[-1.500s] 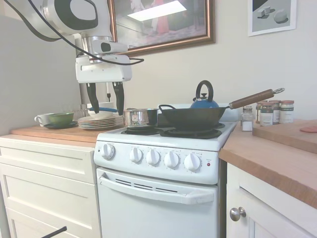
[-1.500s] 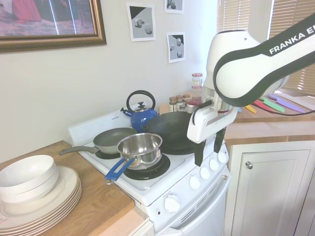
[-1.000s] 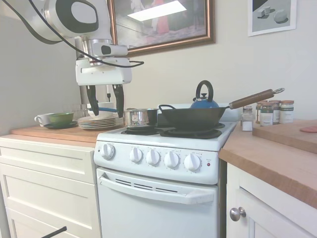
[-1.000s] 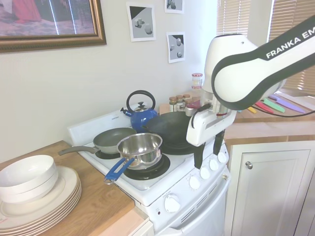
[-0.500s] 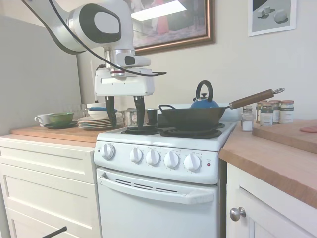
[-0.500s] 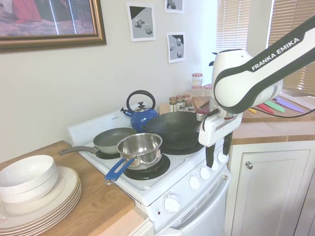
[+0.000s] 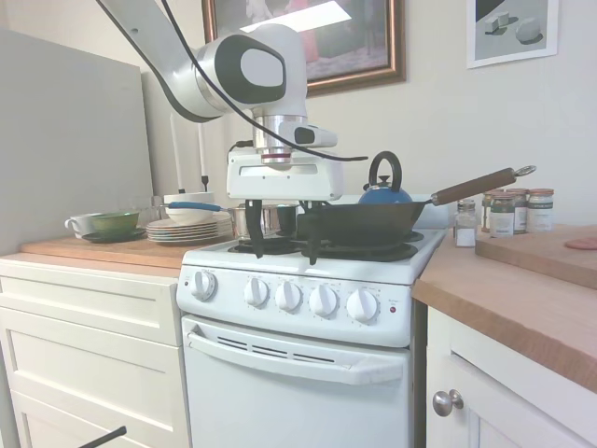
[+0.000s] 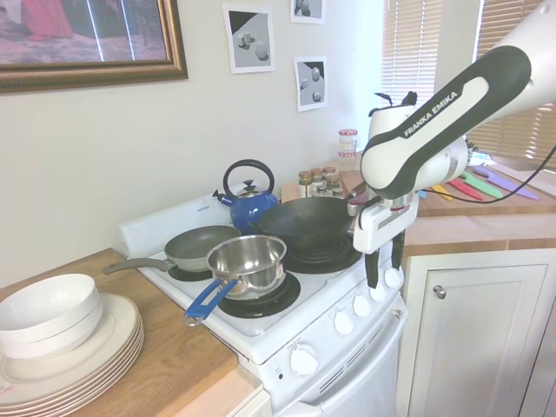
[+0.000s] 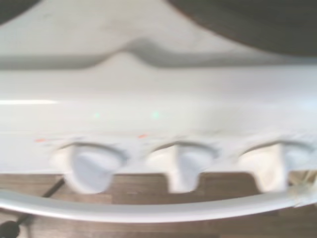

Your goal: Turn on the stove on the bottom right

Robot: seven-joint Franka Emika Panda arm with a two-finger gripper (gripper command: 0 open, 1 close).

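Shifting rightward since earlier, jaws (image 7: 282,241) spread, seemingly above the stove (image 7: 308,322) knobs (image 9: 181,165).

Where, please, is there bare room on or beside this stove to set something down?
The wooden counter between the stove and the spice jars is bare. The cooktop is crowded: saucepan, frying pan, wok and kettle. The other counter holds stacked plates.

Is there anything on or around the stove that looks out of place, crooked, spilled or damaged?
Nothing looks spilled or damaged. One thing stands out: the wok's wooden handle sticks out past the stove edge, above the counter. The saucepan's blue handle also overhangs the stove's edge. The gripper hangs open above the knobs.
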